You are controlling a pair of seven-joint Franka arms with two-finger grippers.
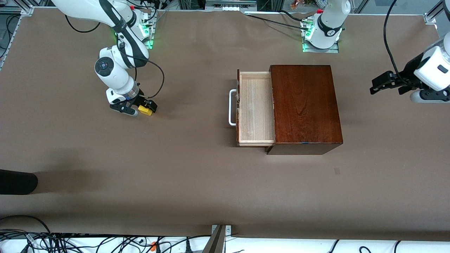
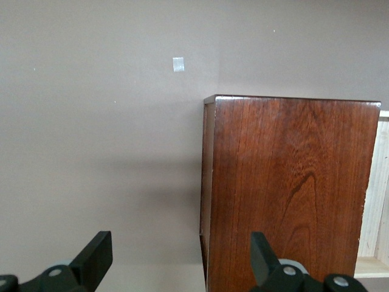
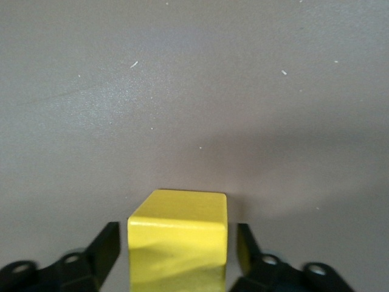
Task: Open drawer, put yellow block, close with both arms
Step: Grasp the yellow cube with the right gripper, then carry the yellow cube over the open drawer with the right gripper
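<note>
Right gripper low on table, fingers apart, straddling yellow block (likely light, rigid; grip flat sides). Drawer open. Left gripper spread, waiting beside box.

Evenly and softly lit from above, no harsh glare on the brown table. Green glow at both arm bases. Mild sheen on the glossy wooden box, grain still crisp. Broad, faint shadow toward the right arm's end of the table, near a dark shape at the frame edge. Soft shadow beside the box in the left wrist view. Yellow block bright, its lower face shaded; fingertips blurred close to the lens.
</note>
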